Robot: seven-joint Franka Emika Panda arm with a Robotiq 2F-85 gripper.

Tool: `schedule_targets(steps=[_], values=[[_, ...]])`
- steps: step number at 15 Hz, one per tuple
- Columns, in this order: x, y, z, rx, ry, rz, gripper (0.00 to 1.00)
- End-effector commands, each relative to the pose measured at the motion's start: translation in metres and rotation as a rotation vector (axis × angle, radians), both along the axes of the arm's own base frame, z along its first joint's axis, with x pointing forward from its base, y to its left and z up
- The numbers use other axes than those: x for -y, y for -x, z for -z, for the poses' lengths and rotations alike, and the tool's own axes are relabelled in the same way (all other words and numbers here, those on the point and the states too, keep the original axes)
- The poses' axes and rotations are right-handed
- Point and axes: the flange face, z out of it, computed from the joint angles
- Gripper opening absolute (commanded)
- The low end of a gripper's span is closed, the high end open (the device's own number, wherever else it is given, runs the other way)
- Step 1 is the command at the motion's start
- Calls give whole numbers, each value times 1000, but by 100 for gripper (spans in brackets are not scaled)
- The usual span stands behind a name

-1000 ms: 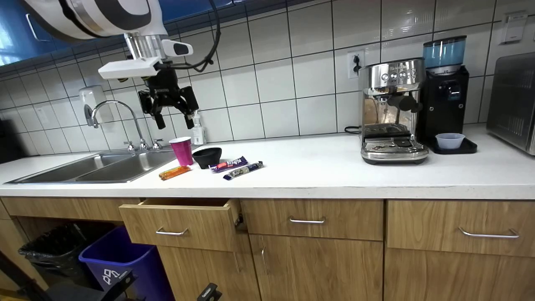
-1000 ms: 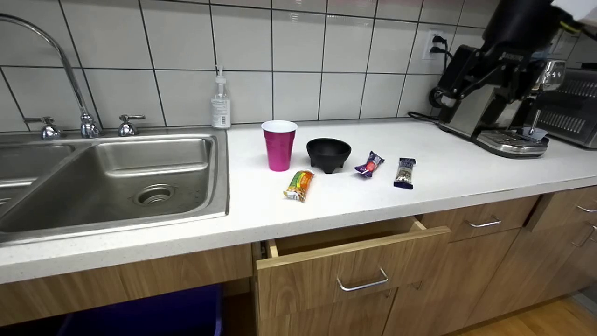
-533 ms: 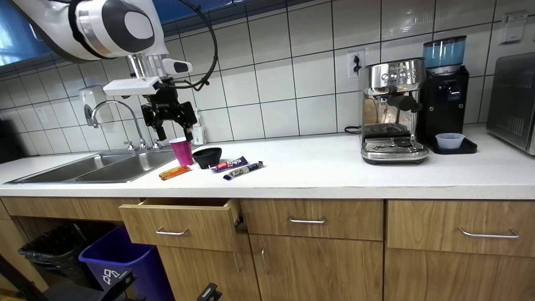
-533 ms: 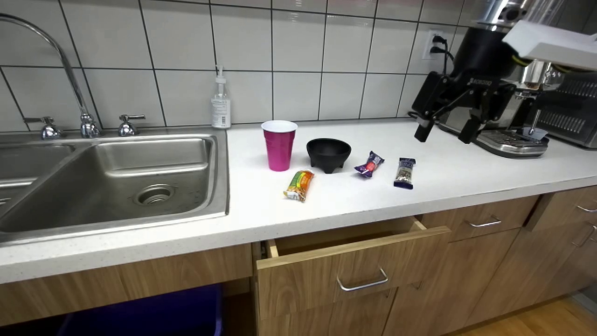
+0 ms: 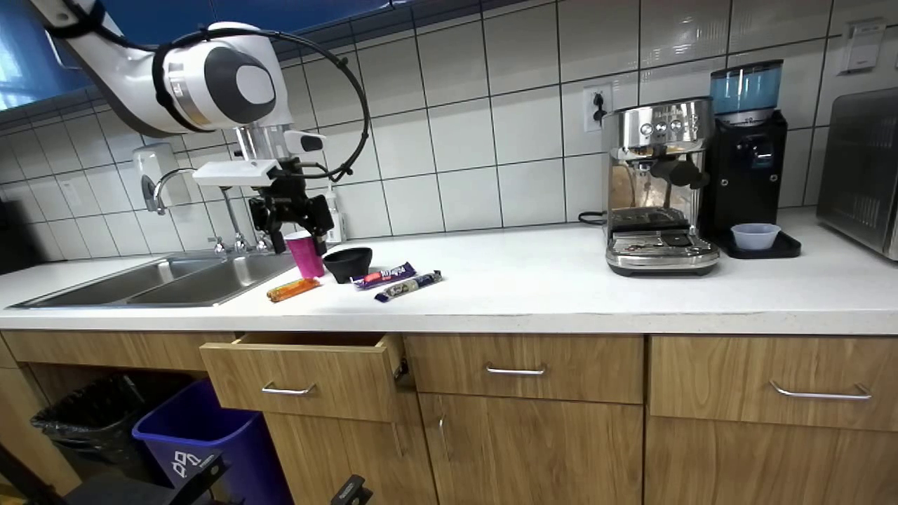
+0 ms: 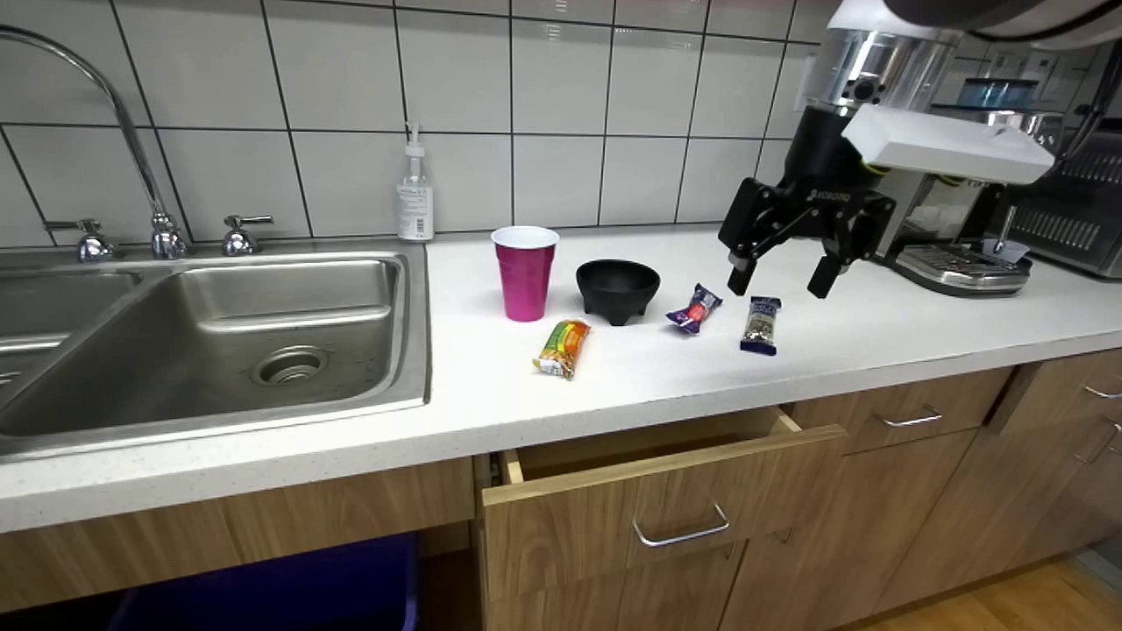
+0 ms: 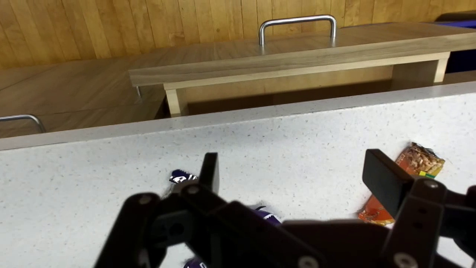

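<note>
Lowered since the earlier frames, the claw point(image 6: 782, 280) hangs spread wide above the white speckled countertop point(image 6: 649, 372). Below it, in the wrist view, a silver-and-navy bar point(image 7: 182, 176) shows behind one finger point(image 7: 212, 172), a crinkled orange bar point(image 7: 416, 160) behind the opposite one, and a shiny purple bar point(image 7: 268, 216), mostly hidden, between those bars. A matte black footed bowl point(image 6: 618, 291) and a tapered pink cup point(image 6: 526, 277) stand near them
</note>
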Motion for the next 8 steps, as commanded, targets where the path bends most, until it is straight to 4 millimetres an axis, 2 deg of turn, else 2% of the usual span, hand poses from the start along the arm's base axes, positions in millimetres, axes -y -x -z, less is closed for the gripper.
schedule_targets(steps=[1,8], values=[[-15,-21,12,-2,9,22,100],[-28,-37,36,-36,22,32,100]])
